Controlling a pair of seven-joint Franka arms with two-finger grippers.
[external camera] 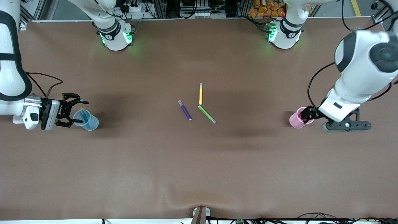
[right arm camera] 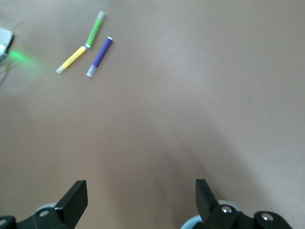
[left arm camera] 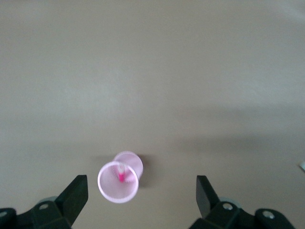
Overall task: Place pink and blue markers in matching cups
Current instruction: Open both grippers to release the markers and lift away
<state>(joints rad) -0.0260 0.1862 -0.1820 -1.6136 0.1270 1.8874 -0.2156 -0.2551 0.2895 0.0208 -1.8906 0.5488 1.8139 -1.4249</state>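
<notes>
At the right arm's end of the worktop (external camera: 199, 174), the blue marker (external camera: 84, 116) stands inside the blue cup (external camera: 87, 120), with the right tool (external camera: 72, 110) spread wide and empty just beside the cup. Toward the left arm's end, the pink marker (left arm camera: 121, 175) sits in the pink cup (left arm camera: 118, 182); the left tool (left arm camera: 142, 193) hangs over it, wide open, holding nothing. Purple (external camera: 185, 110), yellow (external camera: 201, 94) and green (external camera: 207, 114) pens lie mid-worktop.

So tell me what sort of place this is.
Probably a robotics lab: a brown-covered table with bundled cables along its edge near the arm bases, three spare pens, and the left gripper and right gripper open by cups.
</notes>
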